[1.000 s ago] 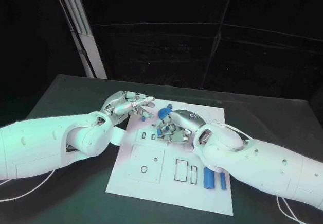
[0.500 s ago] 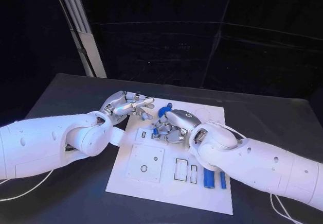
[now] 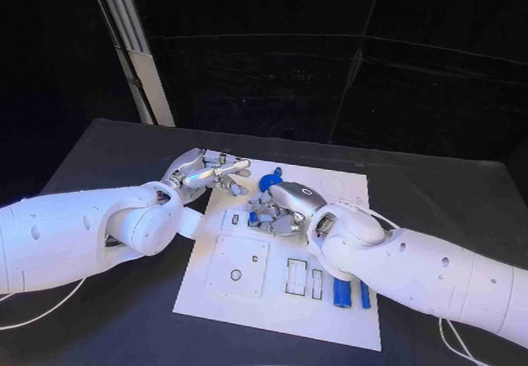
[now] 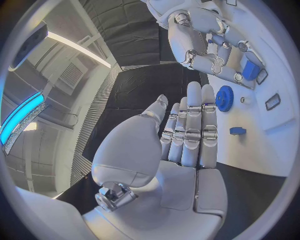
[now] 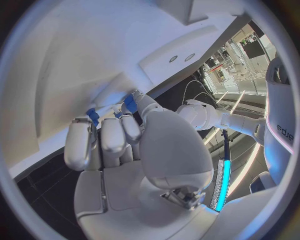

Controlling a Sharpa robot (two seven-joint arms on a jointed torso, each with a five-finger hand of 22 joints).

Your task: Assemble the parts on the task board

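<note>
The white task board (image 3: 282, 307) lies in the middle of the table. My right hand (image 3: 282, 204) is curled over its upper part and pinches a small blue part (image 3: 253, 218) against the board; the right wrist view shows that blue part (image 5: 130, 104) between thumb and fingers. My left hand (image 3: 210, 172) hovers at the board's upper left edge, fingers straight and apart, holding nothing. Just beyond the left hand's fingertips (image 4: 206, 95) lie a blue gear (image 4: 224, 97) and a small blue piece (image 4: 237, 130). The blue gear (image 3: 270, 182) sits near the board's far edge.
Two blue bars (image 3: 351, 293) lie side by side at the board's lower right. A square recessed plate (image 3: 236, 265) and narrow rectangular slots (image 3: 296, 278) take up the board's near half. Black table (image 3: 457, 205) surrounds the board.
My right hand has lowered the blue part a little toward the board and to the left. The left hand has barely moved.
</note>
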